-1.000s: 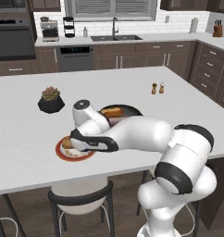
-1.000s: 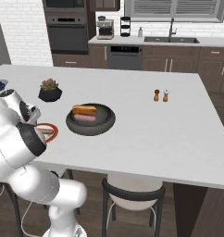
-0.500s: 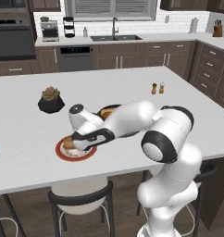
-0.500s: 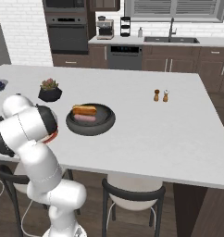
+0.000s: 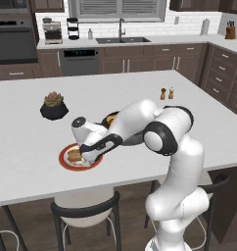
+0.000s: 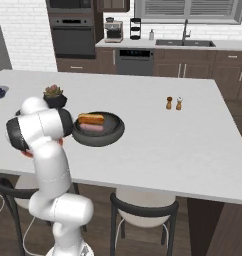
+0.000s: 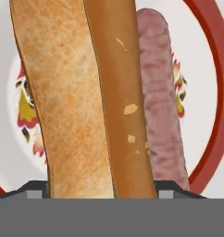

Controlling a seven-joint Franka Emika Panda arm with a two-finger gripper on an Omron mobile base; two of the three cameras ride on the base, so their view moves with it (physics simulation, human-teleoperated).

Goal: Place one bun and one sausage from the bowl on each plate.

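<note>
Gripper point(image 5: 82, 156) is gripping a bun at the red-rimmed plate point(image 5: 64, 162).
A grainy oblong bun point(image 7: 63, 102) is lying against a smooth pinkish sausage point(image 7: 161, 97).

Two buns point(image 7: 72, 97) (one in bowl point(image 6: 110, 137)), two sausages point(image 7: 160, 102)

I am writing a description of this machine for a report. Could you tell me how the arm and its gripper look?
The arm is made of glossy white rounded shells, with dark grey to black bands at the joints. Its segments are thick and tube-shaped. The gripper has a white body. No loose cables or markings are visible. In the hand view, two small dark fingertips show.
</note>
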